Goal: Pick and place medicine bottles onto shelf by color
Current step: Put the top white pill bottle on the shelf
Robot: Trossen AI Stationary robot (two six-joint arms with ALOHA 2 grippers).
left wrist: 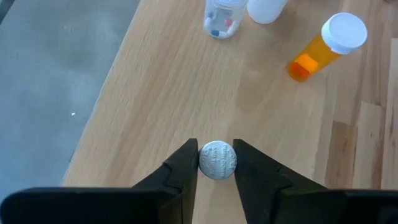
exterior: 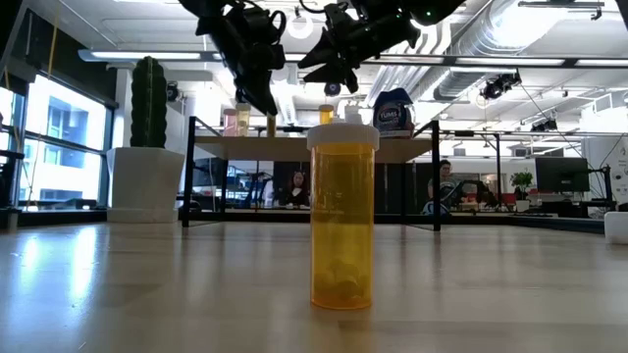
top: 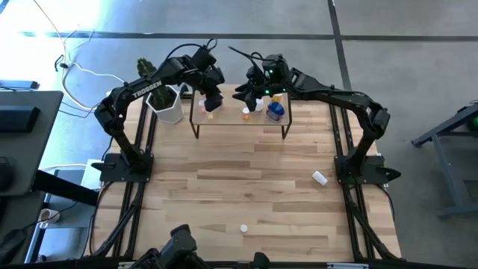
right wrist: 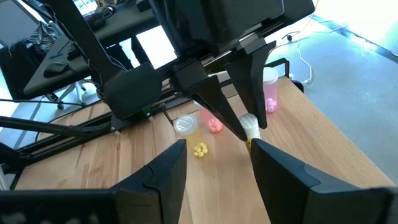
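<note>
Wood-plank tabletop (top: 224, 187) up front, open office with people at desks behind, and all the action is at the shelf (top: 239, 125) at the table's far edge. Left gripper (left wrist: 217, 155) is down over the shelf's left end, its two dark fingers pressed against either side of a white cap, so it's closed on the white-capped bottle (left wrist: 217, 160), which stands upright on or just above the board; I can't tell if the base has touched. This looks like the set-down step. Just beside it on that end stand a pink bottle (right wrist: 270, 93) and a clear bottle (right wrist: 186, 126) with loose pills showing through. Right gripper (right wrist: 219, 147) hangs over the shelf's right half, pointed across at its partner, fingers spread with nothing between them, just waiting. Beneath it on the shelf's right half sit a small orange bottle (top: 246, 113) and the squat blue bottle (top: 275, 112). Off the shelf, an orange bottle (exterior: 342, 218) stands alone on the table well in front of it, and a white bottle (top: 320, 178) lies out towards the right arm's base, so I'd say the sorting is past halfway but not finished. Next move calls for a clean release: part the fingers evenly, lift straight up clear of the cap, and don't clip the pink neighbour on the way out.
</note>
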